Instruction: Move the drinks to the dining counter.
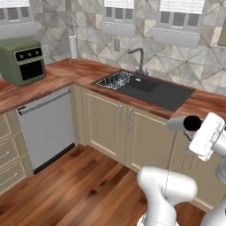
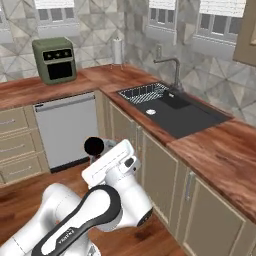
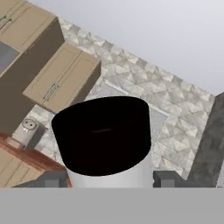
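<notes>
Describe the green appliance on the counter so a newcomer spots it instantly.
Follow the wood countertop left from the black sink, past the paper towel roll in the corner. The boxy olive-green toaster oven stands there above the dishwasher; its dark front panel and window set it apart.

Pale-grey cylinder (image 3: 109,173) was cut off below its black cap (image 3: 103,135) in the hand view, finger tips (image 3: 168,178) barely showed beside it, and its body sat behind the hand in the right base view.
</notes>
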Controlling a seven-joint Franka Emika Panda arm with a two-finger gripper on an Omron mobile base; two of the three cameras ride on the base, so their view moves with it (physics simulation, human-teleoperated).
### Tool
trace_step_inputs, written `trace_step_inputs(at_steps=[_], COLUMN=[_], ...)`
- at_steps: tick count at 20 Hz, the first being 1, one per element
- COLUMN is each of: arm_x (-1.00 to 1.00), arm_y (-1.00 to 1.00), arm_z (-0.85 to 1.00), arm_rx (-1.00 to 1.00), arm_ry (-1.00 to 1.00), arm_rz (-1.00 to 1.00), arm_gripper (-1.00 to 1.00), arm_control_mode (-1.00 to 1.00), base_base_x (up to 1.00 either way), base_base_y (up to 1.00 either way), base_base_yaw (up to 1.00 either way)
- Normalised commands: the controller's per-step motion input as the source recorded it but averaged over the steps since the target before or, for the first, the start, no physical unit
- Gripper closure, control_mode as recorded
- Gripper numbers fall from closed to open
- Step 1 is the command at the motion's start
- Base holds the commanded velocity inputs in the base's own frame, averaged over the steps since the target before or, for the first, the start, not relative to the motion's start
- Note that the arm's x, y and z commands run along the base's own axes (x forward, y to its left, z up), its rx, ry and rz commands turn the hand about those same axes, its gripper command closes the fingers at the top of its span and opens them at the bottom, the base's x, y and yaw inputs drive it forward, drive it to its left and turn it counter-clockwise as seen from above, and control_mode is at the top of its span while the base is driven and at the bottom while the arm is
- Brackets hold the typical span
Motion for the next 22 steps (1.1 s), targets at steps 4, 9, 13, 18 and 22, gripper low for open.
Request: trace_step_inputs(at_steps=[4, 9, 13, 18, 22], arm_x=[0.0, 0.0, 0.0, 0.0, 0.0], arm_y=[0.0, 0.0, 0.0, 0.0, 0.0], arm_z=[0.0, 0.0, 0.0, 0.0, 0.0], arm_rx=[0.0, 0.0, 0.0, 0.0, 0.0], arm_ry=[0.0, 0.0, 0.0, 0.0, 0.0], arm_rz=[0.0, 0.0, 0.0, 0.0, 0.0], arm_gripper=[1.0, 1.0, 1.0, 1.0, 1.0], arm_control_mode=[1.0, 1.0, 1.0, 1.0, 1.0], base_base_x=[0.0, 0.0, 0.0, 0.0, 0.0], base_base_y=[0.81, 0.76, 0.71, 0.62, 0.57], base_base_yaw=[0.57, 0.49, 0.44, 0.38, 0.36])
